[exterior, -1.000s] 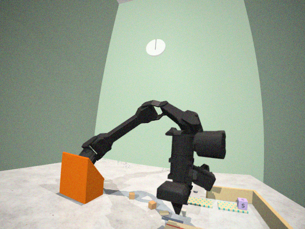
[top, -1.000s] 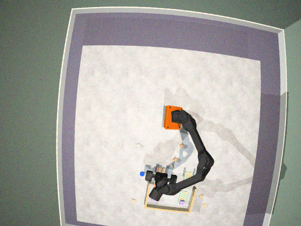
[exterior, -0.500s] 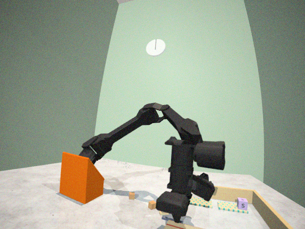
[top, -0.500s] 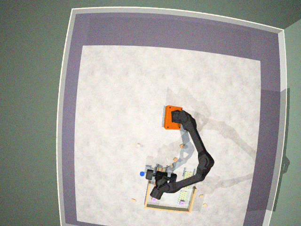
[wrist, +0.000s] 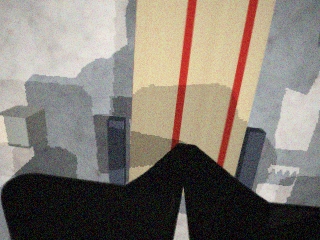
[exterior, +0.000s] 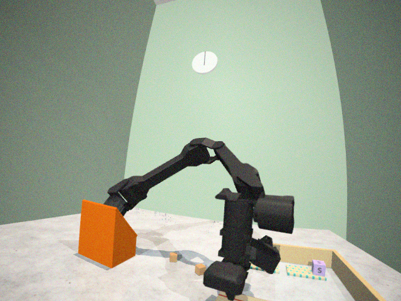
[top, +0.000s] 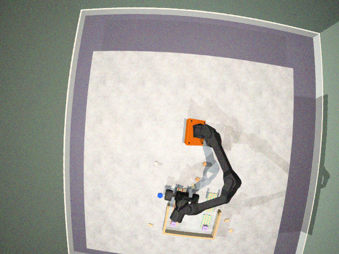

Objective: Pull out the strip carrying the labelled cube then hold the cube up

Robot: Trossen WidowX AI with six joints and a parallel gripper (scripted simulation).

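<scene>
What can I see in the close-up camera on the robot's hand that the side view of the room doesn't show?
Only the hand camera shows the grey posts on either side of the tan strip with two red stripes. Only the side view shows the orange base, the wall clock, the lilac lettered cube on a dotted strip, and the wooden frame. Both show the shut gripper low over the pale table.

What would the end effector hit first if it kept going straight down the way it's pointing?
Most likely the tan strip with two red stripes: the shut end effector points down right over its near end. How much gap remains is unclear.
</scene>
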